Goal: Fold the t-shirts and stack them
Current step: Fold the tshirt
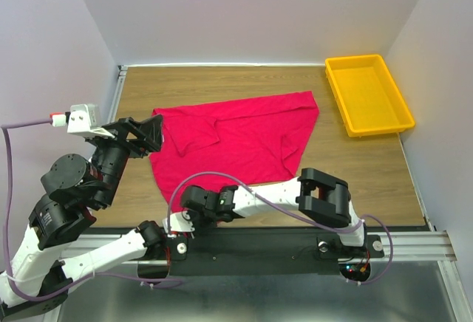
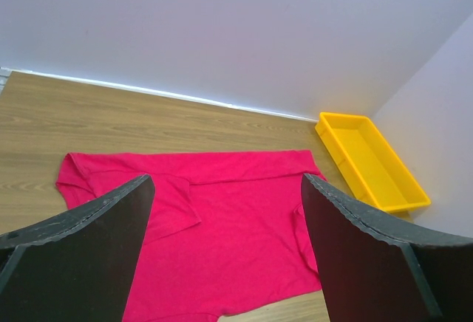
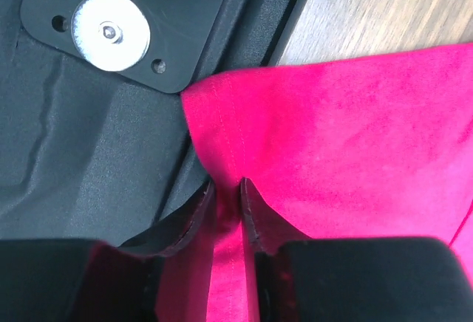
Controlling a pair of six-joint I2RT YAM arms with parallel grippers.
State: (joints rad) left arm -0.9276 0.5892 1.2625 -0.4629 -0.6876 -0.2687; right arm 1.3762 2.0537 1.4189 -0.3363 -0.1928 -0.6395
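Clamps the right tool (image 3: 225, 189) on the near hem of the shirt (image 1: 236, 141), spread rumpled on the tabletop (image 1: 355, 167), hangs the left tool (image 2: 225, 180), jaws apart, at the shirt's left edge, and risks bunching or a slipped pinch if lifted one-sided.

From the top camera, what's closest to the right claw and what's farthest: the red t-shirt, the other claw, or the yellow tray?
1. red t-shirt: its near edge is pinched in the right claw.
2. left claw: open, at the shirt's left side.
3. yellow tray: far right corner.
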